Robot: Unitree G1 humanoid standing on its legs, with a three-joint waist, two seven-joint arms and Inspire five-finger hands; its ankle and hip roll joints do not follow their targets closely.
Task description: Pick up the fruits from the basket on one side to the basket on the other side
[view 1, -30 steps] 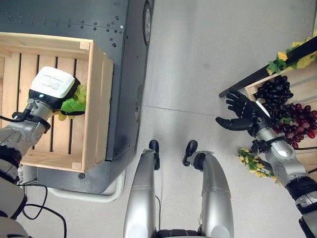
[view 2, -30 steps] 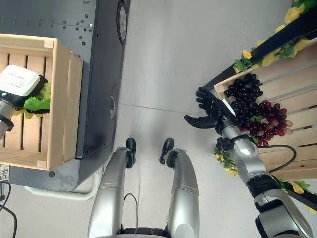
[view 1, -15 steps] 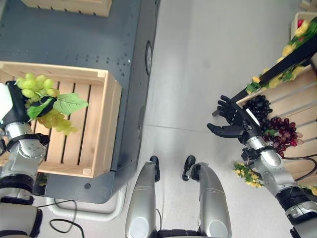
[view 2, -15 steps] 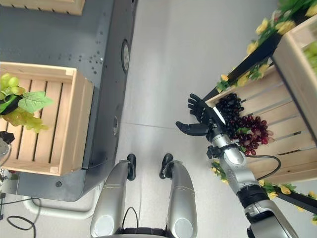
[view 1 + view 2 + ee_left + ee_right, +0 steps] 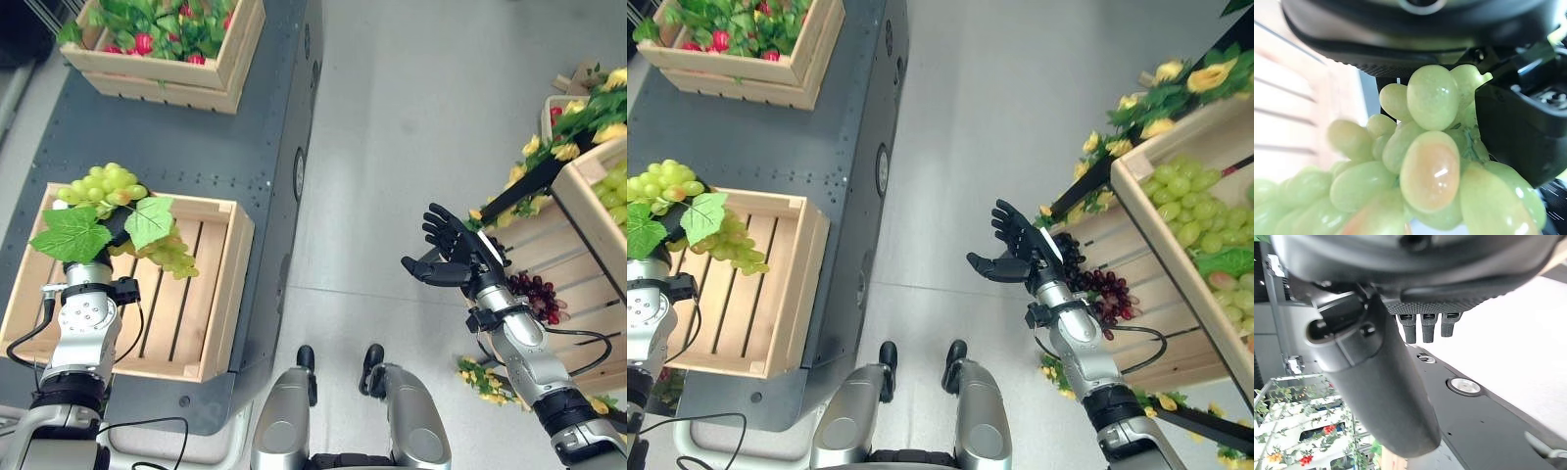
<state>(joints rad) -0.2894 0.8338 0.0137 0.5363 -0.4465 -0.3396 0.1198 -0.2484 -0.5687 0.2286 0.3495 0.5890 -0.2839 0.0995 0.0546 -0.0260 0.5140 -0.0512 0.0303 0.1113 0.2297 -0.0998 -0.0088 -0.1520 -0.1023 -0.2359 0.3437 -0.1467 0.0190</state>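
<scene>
Since a second ago the green grape bunch [image 5: 116,220] has come up out of the wooden crate [image 5: 211,294]: it was low inside against the slats, and now the left hand [image 5: 98,240] holds it above the crate's far rim, fingers curled round the stem end, leaves spread to either side and grapes trailing down toward the crate's slats. The left wrist view shows the grapes [image 5: 1432,161] pressed right against the dark hand. The crate sits on a dark grey metal surface [image 5: 196,147], with a second crate of red fruit and leaves [image 5: 162,44] beyond it on the same surface. Well apart from the crate, across the floor, the right hand [image 5: 446,259] hangs with fingers spread, holding nothing, just beside dark purple grapes [image 5: 534,294] on a slanted wooden stand [image 5: 588,186].
</scene>
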